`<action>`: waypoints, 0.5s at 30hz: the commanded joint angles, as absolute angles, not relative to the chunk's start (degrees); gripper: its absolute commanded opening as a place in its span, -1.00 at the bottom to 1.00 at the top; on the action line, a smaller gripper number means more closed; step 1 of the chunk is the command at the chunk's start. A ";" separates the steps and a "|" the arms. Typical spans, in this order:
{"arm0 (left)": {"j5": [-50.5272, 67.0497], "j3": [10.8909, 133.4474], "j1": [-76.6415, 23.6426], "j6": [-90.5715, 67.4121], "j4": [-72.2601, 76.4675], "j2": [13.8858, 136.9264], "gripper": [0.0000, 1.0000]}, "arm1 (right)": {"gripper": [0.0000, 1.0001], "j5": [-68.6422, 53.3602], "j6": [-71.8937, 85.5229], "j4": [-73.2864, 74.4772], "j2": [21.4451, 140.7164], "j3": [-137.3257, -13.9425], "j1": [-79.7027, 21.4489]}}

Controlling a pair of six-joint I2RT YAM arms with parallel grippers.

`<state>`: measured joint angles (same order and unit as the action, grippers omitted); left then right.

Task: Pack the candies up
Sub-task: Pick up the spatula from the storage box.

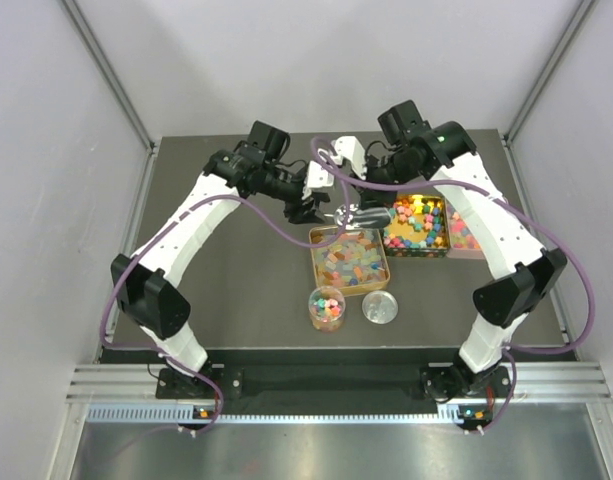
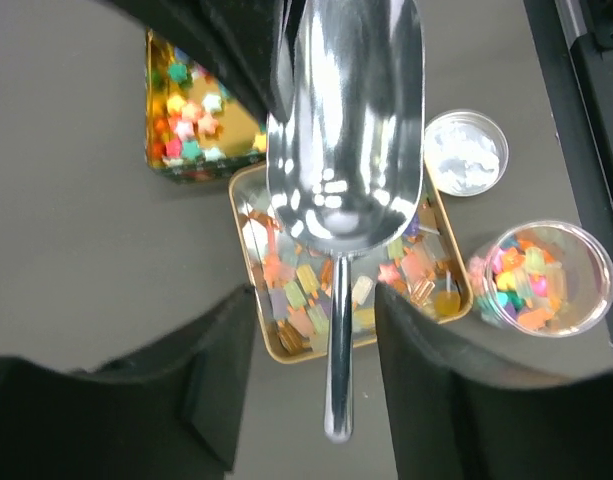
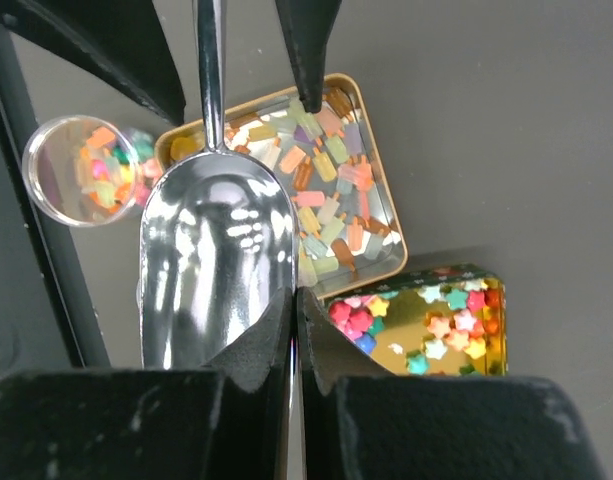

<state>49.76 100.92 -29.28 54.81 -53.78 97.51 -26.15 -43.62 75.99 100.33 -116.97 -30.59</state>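
The top external camera looks steeply down from above and behind the near edge, taking in the whole table [image 1: 246,280] from afar, while the left wrist camera faces right and the right wrist camera seemingly faces left, both close above the shared silver scoop [image 2: 346,130] and the tin [image 3: 397,250] of candies [image 3: 326,200].

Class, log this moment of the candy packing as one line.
right gripper: shut on empty scoop | left gripper: open around scoop handle | jar: holds candies
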 commanded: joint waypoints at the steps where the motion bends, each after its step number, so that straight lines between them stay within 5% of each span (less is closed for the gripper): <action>1: 47.20 96.86 -29.53 50.98 -49.32 92.31 0.15 | -1.00 -30.68 -43.68 70.84 93.69 -116.37 -30.68; 15: 46.67 89.64 -29.53 43.86 -40.87 85.34 0.21 | -1.00 -30.94 -44.38 71.98 93.96 -119.00 -29.36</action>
